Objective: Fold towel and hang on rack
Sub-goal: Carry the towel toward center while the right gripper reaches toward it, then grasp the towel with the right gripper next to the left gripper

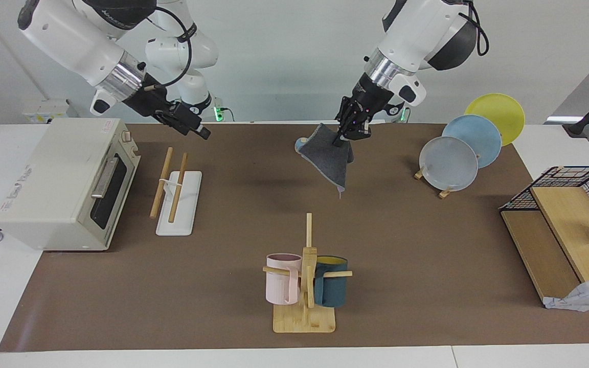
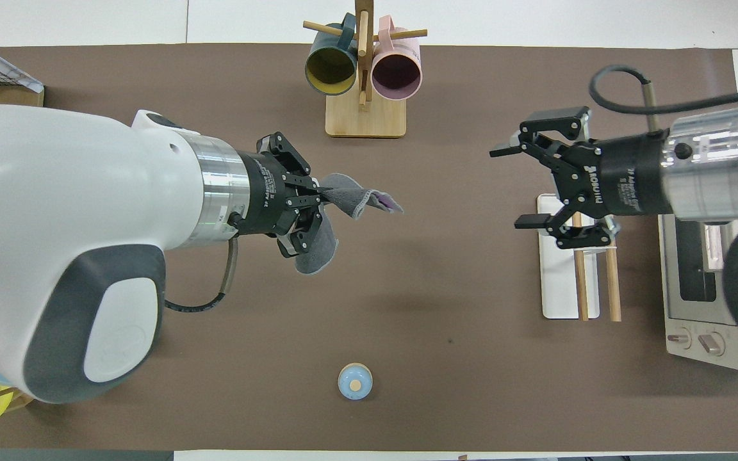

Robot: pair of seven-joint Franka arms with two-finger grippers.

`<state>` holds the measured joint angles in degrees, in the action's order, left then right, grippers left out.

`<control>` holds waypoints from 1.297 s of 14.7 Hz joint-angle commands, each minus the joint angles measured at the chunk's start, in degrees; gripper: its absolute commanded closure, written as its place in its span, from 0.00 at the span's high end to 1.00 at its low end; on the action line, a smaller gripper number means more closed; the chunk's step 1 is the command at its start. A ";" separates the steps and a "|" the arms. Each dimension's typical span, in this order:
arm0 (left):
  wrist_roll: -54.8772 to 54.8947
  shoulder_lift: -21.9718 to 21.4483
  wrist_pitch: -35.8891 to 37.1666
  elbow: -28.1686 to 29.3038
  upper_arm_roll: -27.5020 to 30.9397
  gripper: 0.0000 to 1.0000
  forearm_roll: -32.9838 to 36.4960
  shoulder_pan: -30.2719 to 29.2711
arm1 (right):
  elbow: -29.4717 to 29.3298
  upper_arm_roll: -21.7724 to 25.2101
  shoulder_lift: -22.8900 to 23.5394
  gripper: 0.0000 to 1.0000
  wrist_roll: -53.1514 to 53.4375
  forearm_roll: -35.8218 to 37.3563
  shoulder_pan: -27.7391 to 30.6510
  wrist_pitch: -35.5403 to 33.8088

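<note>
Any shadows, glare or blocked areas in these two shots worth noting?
Facing view: the hanging towel casts a soft shadow on the brown mat; no harsh glare. Overhead view: the left arm's white body fills the lower corner and hides most of the plates; the right gripper overlaps the rack.
</note>
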<state>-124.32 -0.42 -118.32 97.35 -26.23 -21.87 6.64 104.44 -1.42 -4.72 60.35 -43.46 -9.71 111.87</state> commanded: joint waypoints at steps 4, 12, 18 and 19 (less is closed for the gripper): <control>-7.68 -3.71 -7.36 5.92 0.57 0.00 -1.25 2.76 | 3.83 -0.08 -1.09 1.00 9.88 -3.55 -4.00 6.16; -11.29 -3.89 -9.03 6.89 0.57 0.00 -1.25 2.94 | 6.03 -0.08 3.39 1.00 9.97 -8.74 -8.56 13.80; -12.35 -3.89 -9.30 6.89 0.57 0.00 -1.25 2.94 | 5.42 -0.16 5.25 0.73 9.53 -8.75 -11.99 18.91; -12.70 -3.89 -9.30 6.89 0.57 0.00 -1.25 3.03 | 5.42 -0.17 5.33 0.37 9.35 -8.83 -12.34 18.91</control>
<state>-135.98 -2.43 -126.40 102.26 -26.27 -21.96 9.01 109.97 -1.65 0.38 70.11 -50.78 -21.38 129.70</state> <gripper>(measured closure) 0.974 0.075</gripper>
